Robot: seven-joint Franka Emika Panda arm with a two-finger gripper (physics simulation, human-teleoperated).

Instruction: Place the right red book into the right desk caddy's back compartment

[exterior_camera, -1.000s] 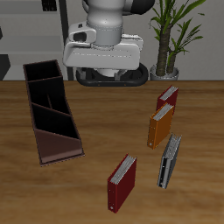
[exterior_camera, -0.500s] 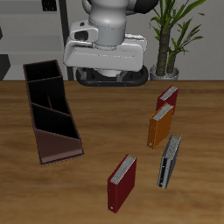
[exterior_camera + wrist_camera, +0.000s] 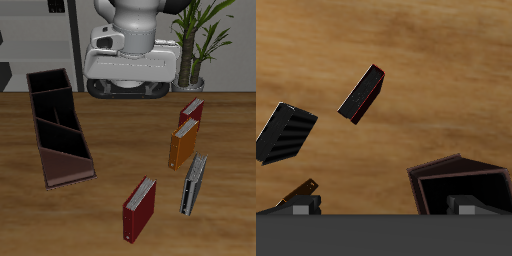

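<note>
The right red book [image 3: 140,207], dark maroon with a white page block, lies near the table's front edge; the wrist view shows it too [image 3: 362,94]. The right desk caddy [image 3: 57,125] is a long dark box with slanted dividers. Its back compartment [image 3: 50,82] is the squarish tall-walled end, farthest from the front edge. One end of the caddy [image 3: 461,183] shows in the wrist view. My gripper [image 3: 137,72] hangs high at the table's back, far from the book. It is open, and its fingertips [image 3: 301,207] stand wide apart with nothing between them.
A dark red book [image 3: 191,110], an orange book [image 3: 182,143] and a grey-black book [image 3: 194,184] lie in a row beside the maroon one. A potted plant [image 3: 192,40] stands at the back. The grey-black book [image 3: 284,132] also shows in the wrist view.
My arm and gripper have swung sideways toward the potted plant's side. The books and the caddy have not moved.
</note>
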